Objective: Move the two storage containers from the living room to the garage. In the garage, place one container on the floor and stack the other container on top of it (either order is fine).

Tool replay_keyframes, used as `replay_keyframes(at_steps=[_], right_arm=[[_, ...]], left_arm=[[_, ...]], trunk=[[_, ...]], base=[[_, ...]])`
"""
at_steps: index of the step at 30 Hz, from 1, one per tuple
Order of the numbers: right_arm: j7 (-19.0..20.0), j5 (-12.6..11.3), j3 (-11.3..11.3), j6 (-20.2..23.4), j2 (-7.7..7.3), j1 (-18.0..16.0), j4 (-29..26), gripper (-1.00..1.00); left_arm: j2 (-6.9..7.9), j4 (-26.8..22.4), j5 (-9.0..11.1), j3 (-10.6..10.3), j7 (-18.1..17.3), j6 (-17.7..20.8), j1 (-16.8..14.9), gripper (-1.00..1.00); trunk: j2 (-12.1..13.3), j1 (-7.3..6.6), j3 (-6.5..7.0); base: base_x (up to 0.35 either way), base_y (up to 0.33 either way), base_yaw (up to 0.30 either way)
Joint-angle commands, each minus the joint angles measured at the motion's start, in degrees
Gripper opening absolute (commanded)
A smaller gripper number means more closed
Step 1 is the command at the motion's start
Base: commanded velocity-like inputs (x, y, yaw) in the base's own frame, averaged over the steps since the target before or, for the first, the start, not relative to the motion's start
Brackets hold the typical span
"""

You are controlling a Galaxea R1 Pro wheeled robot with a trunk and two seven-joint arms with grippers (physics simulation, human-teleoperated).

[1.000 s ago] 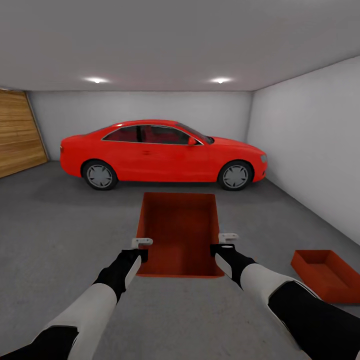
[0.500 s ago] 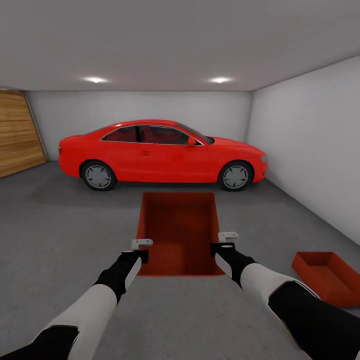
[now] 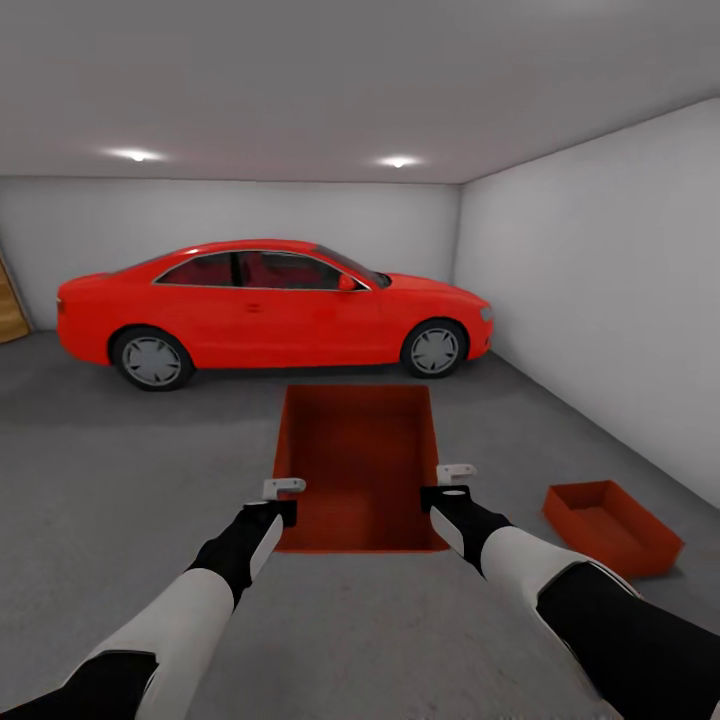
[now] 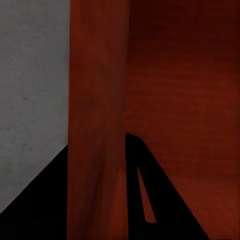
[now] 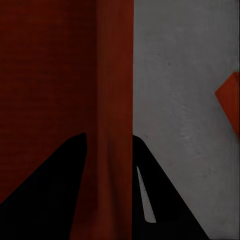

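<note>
View swung; container (image 3: 358, 465) between tools

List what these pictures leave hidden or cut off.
- Head view: the held container's underside, so its height above the floor cannot be judged.
- Head view: the far side of the red car, hidden by its own body.
- Right wrist view: the second container, cut off by the frame edge.
- Left wrist view: the left gripper's contact, lost in shadow.

One storage container (image 3: 355, 465) is straight ahead, the car (image 3: 270, 305) behind it. The other container (image 3: 610, 525) lies right on the floor (image 3: 100, 470), near the wall (image 3: 600, 280)
</note>
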Motion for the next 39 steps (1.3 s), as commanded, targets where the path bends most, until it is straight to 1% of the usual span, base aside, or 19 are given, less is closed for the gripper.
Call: replay_keyframes(at_steps=[1, 10, 26, 35, 39], right_arm=[[-0.29, -1.01, 2.98, 0.4, -0.02, 0.02, 0.05, -1.0], [-0.25, -1.01, 2.99, 0.4, 0.0, -0.02, 0.05, -1.0], [-0.22, -0.99, 2.99, 0.4, -0.02, -0.01, 0.05, -1.0], [-0.22, -1.01, 2.99, 0.4, -0.02, 0.02, 0.05, -1.0], [-0.22, -0.99, 2.99, 0.4, -0.02, 0.03, 0.06, -1.0]], left_arm=[[-0.02, -1.25, -0.15, 0.07, 0.31, 0.3, -0.02, -1.0], [-0.02, -1.25, -0.15, 0.07, 0.31, 0.3, -0.02, -1.0], [-0.06, -1.25, -0.19, 0.07, 0.31, 0.39, -0.02, -1.0], [-0.08, -1.34, -0.15, 0.07, 0.31, 0.67, -0.02, -1.0], [-0.06, -1.26, 0.01, 0.13, 0.31, 0.73, -0.02, -1.0]], trunk=[[-0.05, 0.02, -0.03], [-0.05, 0.02, -0.03], [-0.05, 0.02, -0.03], [-0.05, 0.02, -0.03], [-0.05, 0.02, -0.03]], base=[[0.0, 0.0, -0.28], [0.0, 0.0, -0.253], [0.0, 0.0, -0.197], [0.002, 0.0, -0.037], [0.14, 0.027, -0.001]])
